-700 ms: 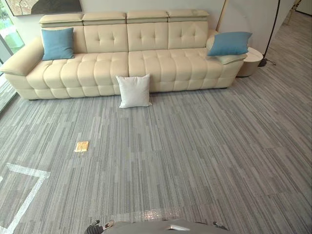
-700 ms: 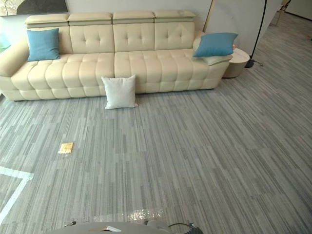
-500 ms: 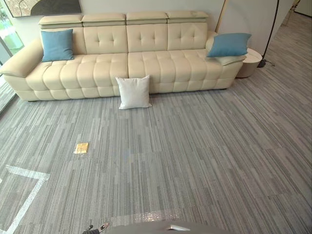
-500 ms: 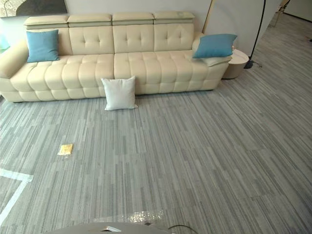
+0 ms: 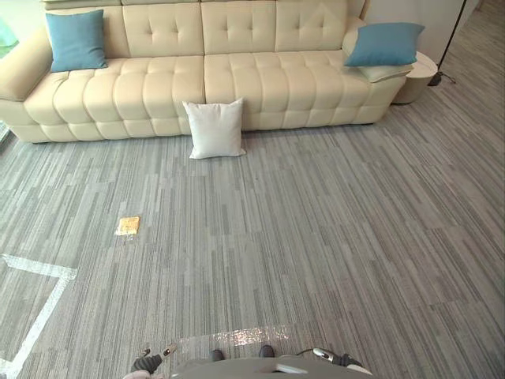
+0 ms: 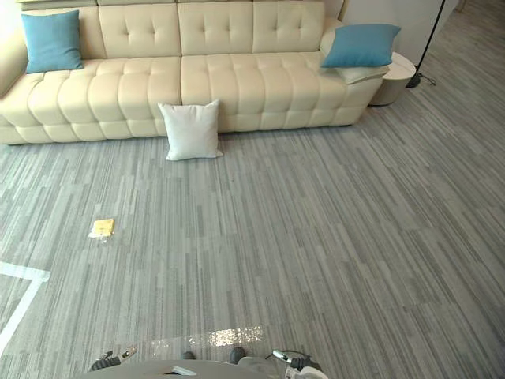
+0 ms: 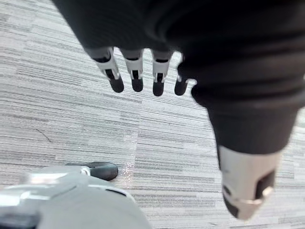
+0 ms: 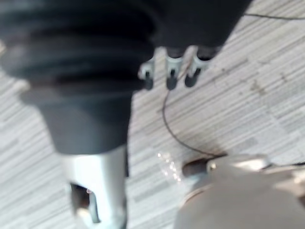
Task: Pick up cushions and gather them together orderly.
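A white cushion (image 5: 215, 129) stands on the grey carpet, leaning against the front of the cream sofa (image 5: 158, 87). One blue cushion (image 5: 76, 39) rests upright at the sofa's left end. Another blue cushion (image 5: 383, 44) lies on the sofa's right armrest. My left hand (image 7: 138, 71) hangs low over the carpet with relaxed fingers and holds nothing. My right hand (image 8: 169, 71) also hangs over bare carpet, fingers loose and empty. Both hands are far from every cushion.
A small yellow object (image 5: 128, 226) lies on the carpet at the left. White tape lines (image 5: 39, 316) mark the floor at the lower left. A round side table (image 5: 417, 75) and a floor lamp's base (image 5: 436, 77) stand right of the sofa.
The whole picture has shifted: the camera now looks lower and slightly closer to the sofa, cutting off its headrests. The cushions have not moved.
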